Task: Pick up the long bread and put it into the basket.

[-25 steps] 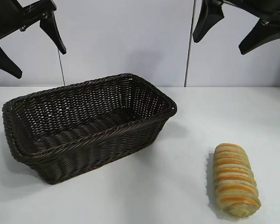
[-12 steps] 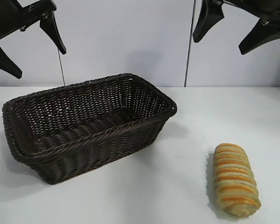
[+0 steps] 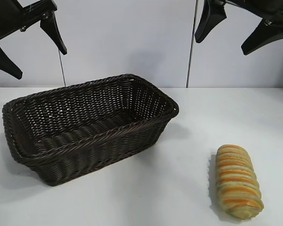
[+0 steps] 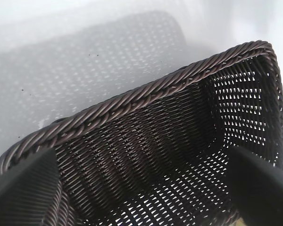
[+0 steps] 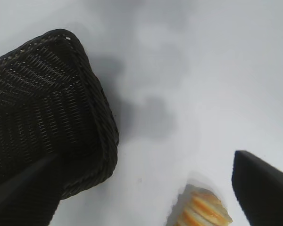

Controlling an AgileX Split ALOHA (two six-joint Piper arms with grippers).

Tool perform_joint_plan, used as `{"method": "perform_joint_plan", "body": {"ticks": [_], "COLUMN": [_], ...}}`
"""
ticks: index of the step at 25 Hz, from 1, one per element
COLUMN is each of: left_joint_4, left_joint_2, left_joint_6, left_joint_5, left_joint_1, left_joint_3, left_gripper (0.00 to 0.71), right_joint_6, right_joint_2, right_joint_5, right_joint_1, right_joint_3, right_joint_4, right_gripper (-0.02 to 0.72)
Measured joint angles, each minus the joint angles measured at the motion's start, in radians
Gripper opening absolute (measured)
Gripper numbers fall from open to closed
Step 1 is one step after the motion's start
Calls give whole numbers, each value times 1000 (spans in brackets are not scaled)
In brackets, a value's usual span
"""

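Both arms hanging up high, loaf sitting out on the table.

From the outside camera we've got the basket (image 3: 87, 127) on the white table (image 3: 188, 155) toward the left, and the long bread (image 3: 237, 181) lying well apart from it at the front right, nothing touching it. The left gripper (image 3: 29, 47) hangs above the basket's left end and the right gripper (image 3: 238, 29) up above the loaf's side, both with fingers spread wide and holding nothing. The left wrist cam gives us what the outside view can't: a look straight down into the basket (image 4: 179, 155), its braided rim and open-weave floor, with a dark fingertip (image 4: 23, 193) at each lower corner. No loaf in that one. The right wrist cam catches the basket's corner (image 5: 56, 117) plus just the striped end of the long bread (image 5: 203, 212) on the table, between its own spread fingers (image 5: 262, 188).
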Motion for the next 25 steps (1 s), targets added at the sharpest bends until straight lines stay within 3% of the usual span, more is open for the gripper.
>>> {"method": "perform_joint_plan", "body": {"ticks": [6,11,15,25], "left_joint_4": [10,173,208,84], "left_joint_2": [-1,-55,-133,-138], "left_joint_6": [0,-55,-120,-96], "left_joint_5": [91,161,56,-286], "left_joint_1": [16,23,23,23], "left_joint_3": [-1,39,165,474], "left_gripper": [694,694,694,694], "right_joint_6": [0,0,0,0], "right_joint_2": [0,0,0,0], "right_joint_5": [0,0,0,0], "right_joint_1": [0,0,0,0], "right_joint_3": [0,0,0,0], "right_joint_4": [0,0,0,0], "right_gripper": [695,695,695,695]}}
